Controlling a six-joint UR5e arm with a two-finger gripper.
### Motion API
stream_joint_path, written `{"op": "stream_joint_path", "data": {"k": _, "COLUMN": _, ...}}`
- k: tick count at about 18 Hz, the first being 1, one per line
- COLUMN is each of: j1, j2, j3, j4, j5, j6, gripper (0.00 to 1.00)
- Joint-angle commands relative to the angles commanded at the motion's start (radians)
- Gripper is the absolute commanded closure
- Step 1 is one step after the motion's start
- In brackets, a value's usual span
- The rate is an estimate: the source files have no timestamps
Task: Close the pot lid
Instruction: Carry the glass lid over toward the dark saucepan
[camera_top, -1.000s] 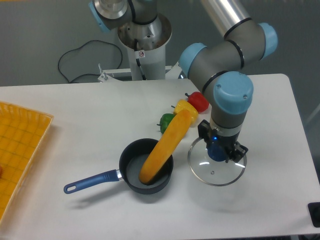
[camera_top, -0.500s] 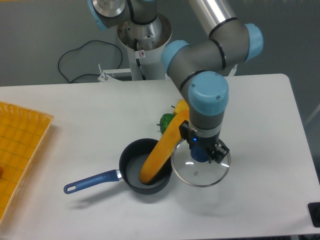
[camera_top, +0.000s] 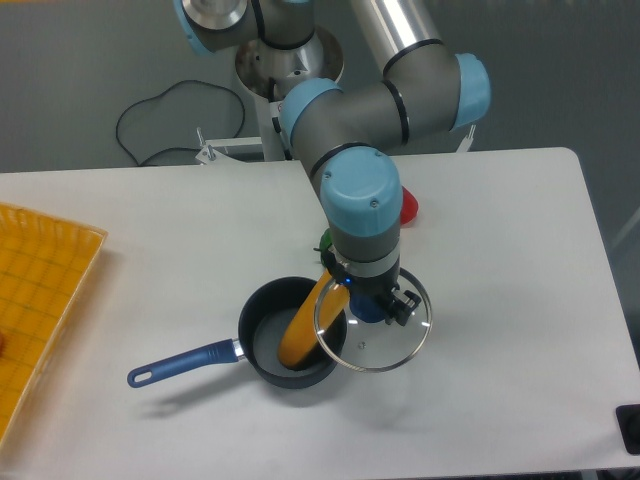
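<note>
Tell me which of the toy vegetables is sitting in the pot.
The long orange-yellow one, leaning inside the pot with its top over the rim. The red one and green one lie on the table behind the arm.

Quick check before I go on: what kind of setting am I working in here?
Probably a robotics lab bench, not a kitchen: the arm's base is mounted behind a bare white table, a loose black cable trails nearby, and the vegetables look like plastic toys.
</note>
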Motion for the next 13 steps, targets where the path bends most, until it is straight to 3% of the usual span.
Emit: {"op": "stream_joint_path", "data": {"k": 13, "j1": -0.074, "j2": 0.002, "j3": -0.005, "j4": -0.083, "j5": 0.002, "j6": -0.132, "gripper": 0.49}}
